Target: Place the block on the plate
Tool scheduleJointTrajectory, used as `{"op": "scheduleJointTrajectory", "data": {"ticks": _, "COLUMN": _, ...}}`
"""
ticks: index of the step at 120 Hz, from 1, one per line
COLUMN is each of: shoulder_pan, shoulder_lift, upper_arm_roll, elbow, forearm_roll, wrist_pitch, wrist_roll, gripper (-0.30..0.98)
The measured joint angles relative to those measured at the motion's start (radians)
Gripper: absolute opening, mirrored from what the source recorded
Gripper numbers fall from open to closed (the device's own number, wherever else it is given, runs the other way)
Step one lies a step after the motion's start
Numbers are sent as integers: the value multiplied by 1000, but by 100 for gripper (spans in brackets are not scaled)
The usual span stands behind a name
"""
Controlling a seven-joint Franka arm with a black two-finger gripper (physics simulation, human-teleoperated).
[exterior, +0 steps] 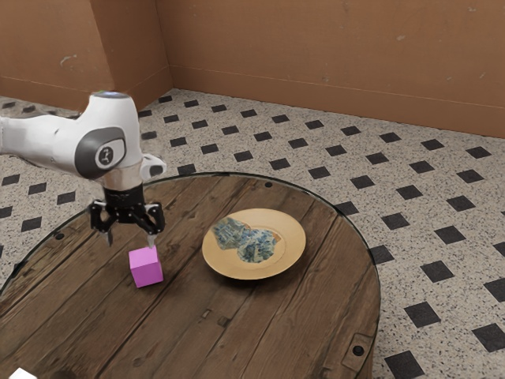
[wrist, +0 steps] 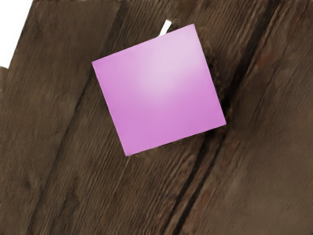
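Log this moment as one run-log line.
tool: open, above table | block: on table, not grasped | plate: block not on it | task: unfinished

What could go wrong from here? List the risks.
The open jaws hang above the pink block; lowered off-centre, one might strike its top. The block looks askew in the wrist view, so closing could twist it. On the plate, the blue patches, if raised, might tilt the block.

See the cube (exterior: 146,268) on the table (exterior: 197,332). Find the plate (exterior: 288,245) on it too, apart from the cube, toward the exterior view's right.
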Motion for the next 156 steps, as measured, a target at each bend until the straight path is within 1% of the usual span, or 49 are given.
{"op": "scheduleJointTrajectory", "data": {"ticks": 13, "shoulder_pan": -11, "shoulder_lift": 52, "upper_arm_roll": 20, "elbow": -15, "forearm_roll": -12, "wrist_pitch": 102, "wrist_roll": -79, "gripper": 69}}
{"op": "scheduleJointTrajectory", "data": {"ticks": 34, "shoulder_pan": 22, "shoulder_lift": 104, "upper_arm_roll": 39, "elbow": -11, "forearm_roll": -18, "wrist_pitch": 202, "wrist_roll": -172, "gripper": 69}}
{"op": "scheduleJointTrajectory", "data": {"ticks": 57, "shoulder_pan": 19, "shoulder_lift": 149, "upper_arm_roll": 39, "elbow": -9, "forearm_roll": -21, "wrist_pitch": 257, "wrist_roll": -240, "gripper": 69}}
{"op": "scheduleJointTrajectory", "data": {"ticks": 73, "shoulder_pan": 19, "shoulder_lift": 191, "upper_arm_roll": 38, "elbow": 9, "forearm_roll": -43, "wrist_pitch": 275, "wrist_roll": -267, "gripper": 69}}
{"op": "scheduleJointTrajectory", "data": {"ticks": 97, "shoulder_pan": 23, "shoulder_lift": 242, "upper_arm_roll": 37, "elbow": 31, "forearm_roll": -91, "wrist_pitch": 286, "wrist_roll": -289, "gripper": 69}}
{"op": "scheduleJointTrajectory", "data": {"ticks": 109, "shoulder_pan": 27, "shoulder_lift": 256, "upper_arm_roll": 39, "elbow": 38, "forearm_roll": -145, "wrist_pitch": 288, "wrist_roll": -284, "gripper": 69}}
{"op": "scheduleJointTrajectory", "data": {"ticks": 119, "shoulder_pan": 28, "shoulder_lift": 259, "upper_arm_roll": 39, "elbow": 40, "forearm_roll": -176, "wrist_pitch": 290, "wrist_roll": -278, "gripper": 68}}
{"op": "scheduleJointTrajectory", "data": {"ticks": 141, "shoulder_pan": 27, "shoulder_lift": 259, "upper_arm_roll": 39, "elbow": 40, "forearm_roll": -204, "wrist_pitch": 288, "wrist_roll": -269, "gripper": 49}}
{"op": "scheduleJointTrajectory", "data": {"ticks": 156, "shoulder_pan": 26, "shoulder_lift": 254, "upper_arm_roll": 39, "elbow": 42, "forearm_roll": -207, "wrist_pitch": 285, "wrist_roll": -267, "gripper": 45}}
